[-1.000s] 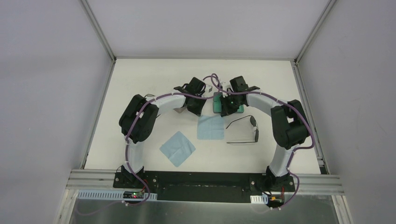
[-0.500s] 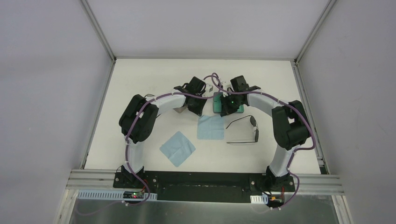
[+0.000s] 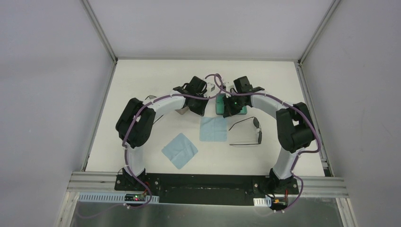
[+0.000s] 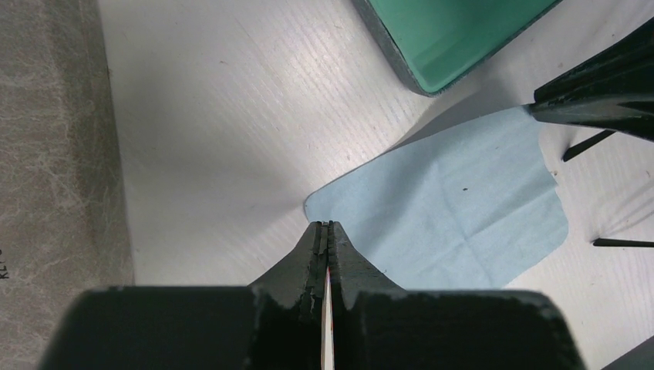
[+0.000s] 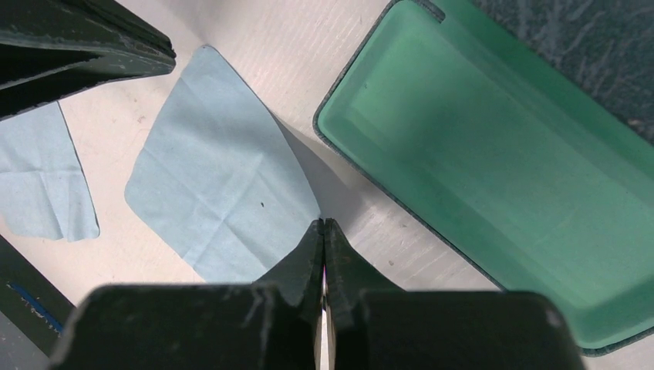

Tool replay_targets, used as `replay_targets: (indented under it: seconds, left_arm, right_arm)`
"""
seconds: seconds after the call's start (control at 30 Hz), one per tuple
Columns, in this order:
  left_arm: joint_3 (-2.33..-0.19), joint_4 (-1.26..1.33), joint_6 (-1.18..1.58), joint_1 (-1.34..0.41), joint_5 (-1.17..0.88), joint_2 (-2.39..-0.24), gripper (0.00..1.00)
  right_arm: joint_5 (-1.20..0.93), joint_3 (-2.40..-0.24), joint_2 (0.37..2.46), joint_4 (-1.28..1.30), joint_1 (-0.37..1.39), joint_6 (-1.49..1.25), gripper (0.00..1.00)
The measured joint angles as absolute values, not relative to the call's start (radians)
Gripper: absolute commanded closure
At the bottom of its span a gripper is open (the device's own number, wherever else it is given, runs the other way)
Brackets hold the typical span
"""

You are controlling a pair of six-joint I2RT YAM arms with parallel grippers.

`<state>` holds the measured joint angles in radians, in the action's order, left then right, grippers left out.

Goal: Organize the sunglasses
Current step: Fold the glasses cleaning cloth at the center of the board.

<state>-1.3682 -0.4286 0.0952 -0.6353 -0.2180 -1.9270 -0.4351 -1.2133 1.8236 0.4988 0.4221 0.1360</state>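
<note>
Currently the sunglasses point(image 3: 258, 126) lie unfolded on the table point(image 3: 265, 80), to the near-right of the right gripper point(image 5: 324, 231) — lens front running near-to-far, both temples pointing left toward the cloth point(image 3: 213, 128). Right arm is plainly the nearer one; the left gripper point(image 4: 328, 235) sits across that cloth, beside the beige case point(image 4: 46, 154). Both grippers are pinched fully closed, the right one holding a corner of the cloth. The right one hovers at the rim of the open green case point(image 5: 493, 177) (nothing inside). I judge the way over to the glasses free — only the cloth edge lies near the temple tips. Second cloth point(image 3: 179, 150) well apart.
</note>
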Motion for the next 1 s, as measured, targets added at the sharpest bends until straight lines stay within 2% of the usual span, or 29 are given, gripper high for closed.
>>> replay_targets:
  seconds: [0.07, 0.13, 0.23, 0.63, 1.0]
  left_arm:
    - [-1.358, -0.429, 0.096, -0.635, -0.22, -1.921, 1.0]
    - [-1.352, -0.428, 0.095, -0.635, -0.221, -1.921, 0.82]
    - [-1.348, -0.429, 0.091, -0.634, -0.215, -1.921, 0.76]
    - [-1.37, -0.423, 0.08, -0.634, -0.21, -1.985, 0.75]
    - [-1.378, -0.419, 0.068, -0.634, -0.209, -1.993, 0.8]
  right_arm:
    - [-0.435, -1.213, 1.818, 0.499, 0.422, 0.136, 1.0]
    - [-0.436, -1.213, 1.813, 0.499, 0.422, 0.136, 1.0]
    - [-0.437, -1.213, 1.811, 0.499, 0.422, 0.136, 1.0]
    - [-0.445, -1.213, 1.811, 0.499, 0.422, 0.133, 1.0]
    - [-0.446, -1.213, 1.811, 0.499, 0.419, 0.132, 1.0]
